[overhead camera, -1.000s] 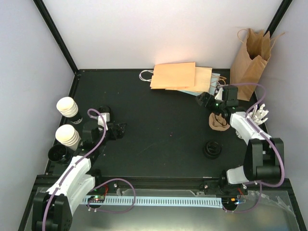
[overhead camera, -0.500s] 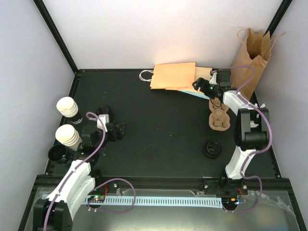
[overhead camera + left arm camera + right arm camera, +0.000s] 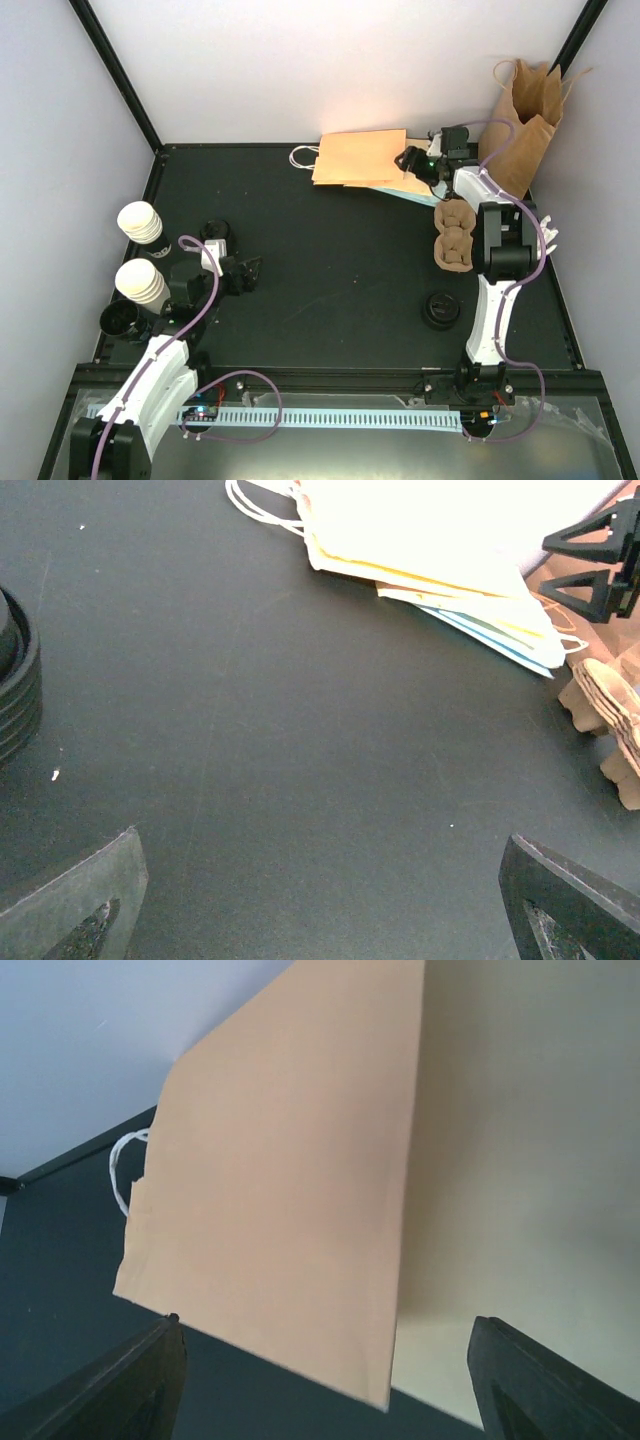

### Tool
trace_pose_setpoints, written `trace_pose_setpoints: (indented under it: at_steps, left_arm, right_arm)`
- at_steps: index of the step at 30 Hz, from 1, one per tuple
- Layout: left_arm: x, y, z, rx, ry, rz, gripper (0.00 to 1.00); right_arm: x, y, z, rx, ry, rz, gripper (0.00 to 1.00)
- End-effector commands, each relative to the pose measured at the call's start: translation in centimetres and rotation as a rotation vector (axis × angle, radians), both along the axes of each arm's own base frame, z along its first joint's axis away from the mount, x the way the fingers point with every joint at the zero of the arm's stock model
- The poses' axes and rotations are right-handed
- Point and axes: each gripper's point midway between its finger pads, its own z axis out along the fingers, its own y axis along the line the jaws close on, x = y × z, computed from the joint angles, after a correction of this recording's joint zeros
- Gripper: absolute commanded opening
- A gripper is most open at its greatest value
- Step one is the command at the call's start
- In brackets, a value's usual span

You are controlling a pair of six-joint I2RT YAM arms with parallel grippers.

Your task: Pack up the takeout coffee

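Observation:
The takeout coffee shows as white paper cups in two stacks [image 3: 140, 222] [image 3: 142, 283] at the table's left edge, with no lids on them. Black lids sit in a pile [image 3: 120, 318] beside them and in another pile [image 3: 440, 308] at right. My left gripper [image 3: 250, 268] [image 3: 320, 925] is open low over bare table, right of the cups, holding nothing. My right gripper [image 3: 412, 160] [image 3: 330, 1390] is open at the near edge of the flat tan paper bags [image 3: 365, 158] [image 3: 290, 1190], its jaws wide apart with nothing held.
A brown pulp cup carrier [image 3: 455, 238] [image 3: 610, 720] lies under the right arm. An open kraft bag [image 3: 522, 115] stands in the back right corner. White handles [image 3: 303, 156] [image 3: 120, 1170] stick out left of the flat bags. A lid stack [image 3: 15, 680] sits close to my left fingers.
My right arm has reached back and left, from above the pulp carrier to the flat bags. The left arm has shifted only slightly.

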Motion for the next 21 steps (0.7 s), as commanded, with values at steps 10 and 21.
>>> trace_pose_setpoints:
  at_steps: [10, 21]
  left_arm:
    - [0.1, -0.5, 0.7, -0.009, -0.026, -0.026, 0.94]
    - [0.2, -0.5, 0.5, -0.008, -0.019, -0.029, 0.92]
  right_arm:
    - [2.7, 1.3, -3.2, 0.066, 0.058, 0.027, 0.58]
    - [2.4, 2.9, -2.3, 0.165, 0.050, 0.083, 0.04]
